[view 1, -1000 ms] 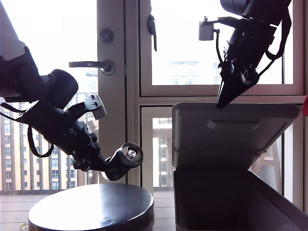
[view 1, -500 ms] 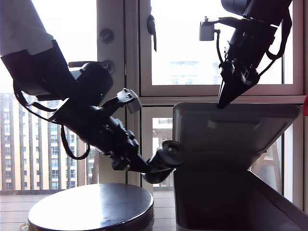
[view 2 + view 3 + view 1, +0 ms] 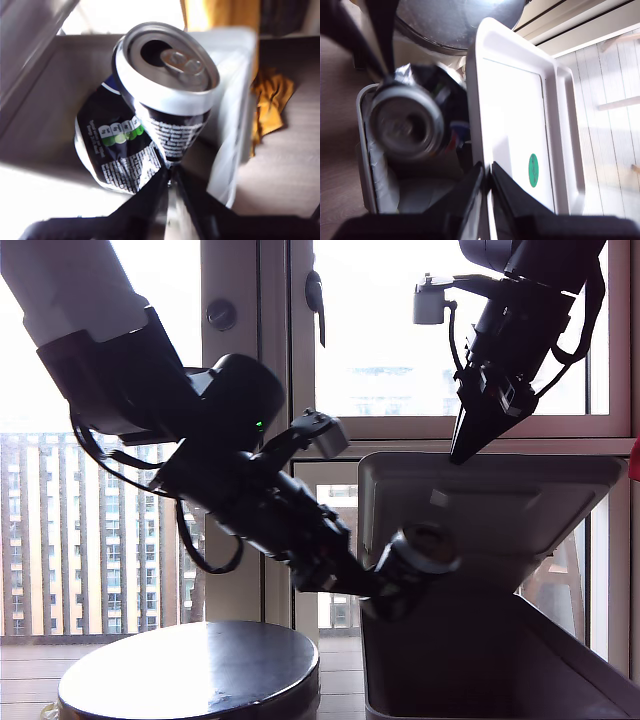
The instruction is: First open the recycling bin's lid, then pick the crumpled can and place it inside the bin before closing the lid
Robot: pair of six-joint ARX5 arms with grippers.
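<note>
The can (image 3: 425, 548), dented and dark with its ring-pull end showing, is clamped between the fingers of my first gripper (image 3: 169, 172) and sits over the open mouth of the recycling bin (image 3: 470, 660), at the side nearer the exterior view's left. In the first wrist view the fingers close tightly on the can's crushed waist, with the bin's grey interior behind it. My second gripper (image 3: 462, 452) comes down from the exterior view's upper right, its fingers pinched together on the raised edge of the lid (image 3: 500, 510), which stands tilted open above the bin. The second wrist view shows the lid's green sticker (image 3: 533, 170) and the can beside the lid. A round dark surface (image 3: 190, 665) lies at the exterior view's lower left.
</note>
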